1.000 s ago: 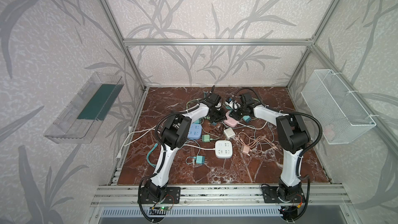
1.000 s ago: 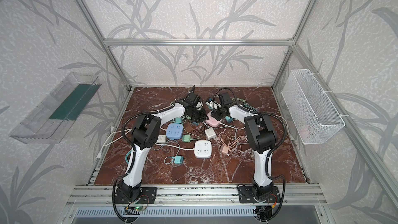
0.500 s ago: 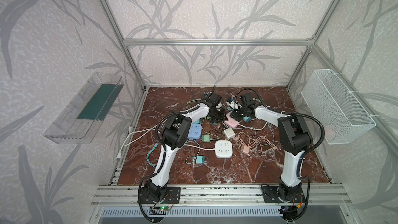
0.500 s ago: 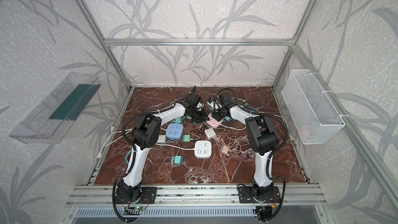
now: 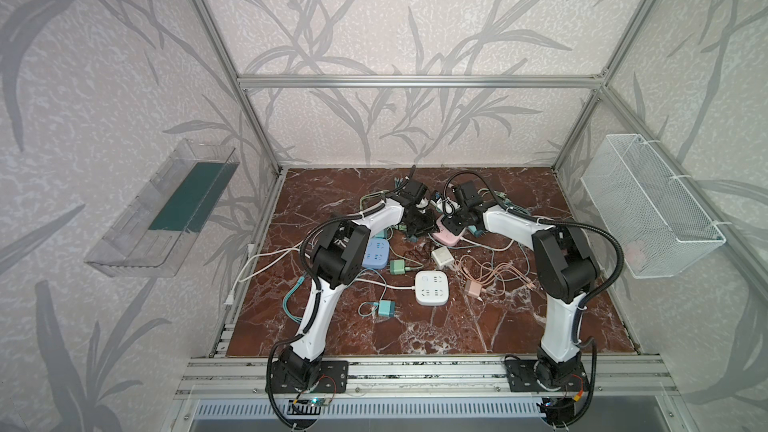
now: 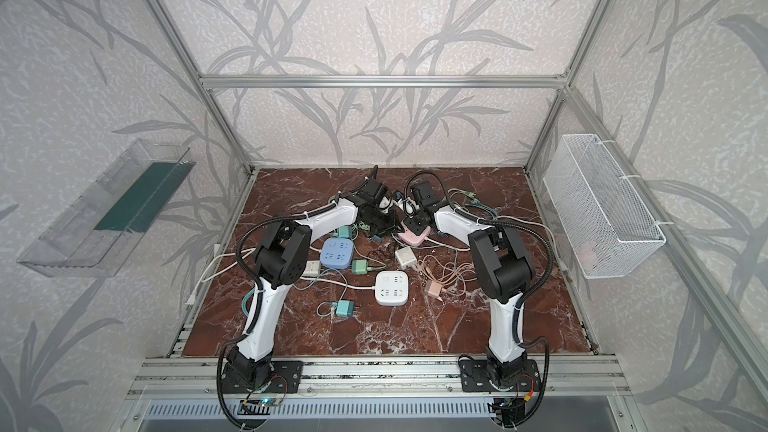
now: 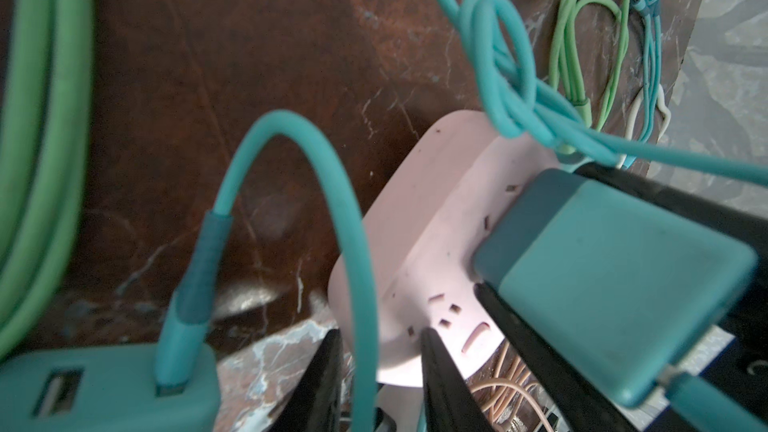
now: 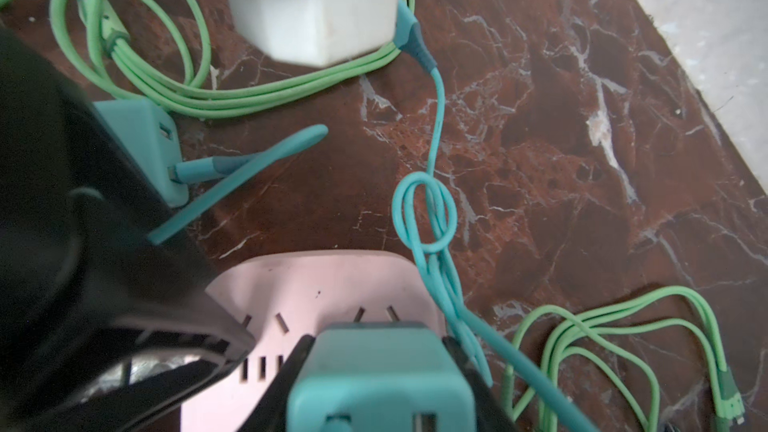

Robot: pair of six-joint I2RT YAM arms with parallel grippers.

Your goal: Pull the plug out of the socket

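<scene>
A pink socket (image 5: 448, 238) (image 6: 412, 238) lies flat at the back middle of the marble floor. A teal plug (image 8: 380, 371) (image 7: 615, 276) sits in its face, seated against the socket (image 8: 332, 284). My right gripper (image 8: 380, 367) (image 5: 456, 224) is shut on the plug, a black finger on each side. My left gripper (image 7: 380, 332) (image 5: 419, 224) is part open at the socket's edge (image 7: 432, 218), one fingertip lying on the pink face. A teal cable (image 7: 353, 243) runs between its fingers. In both top views the arms hide the plug.
Around the socket lie a blue power strip (image 5: 376, 253), a white one (image 5: 432, 288), a white cube charger (image 5: 441, 257), teal chargers (image 5: 386, 308) and tangled pink and green cables (image 5: 494, 272). A wire basket (image 5: 648, 209) hangs on the right wall, a clear tray (image 5: 166, 209) on the left.
</scene>
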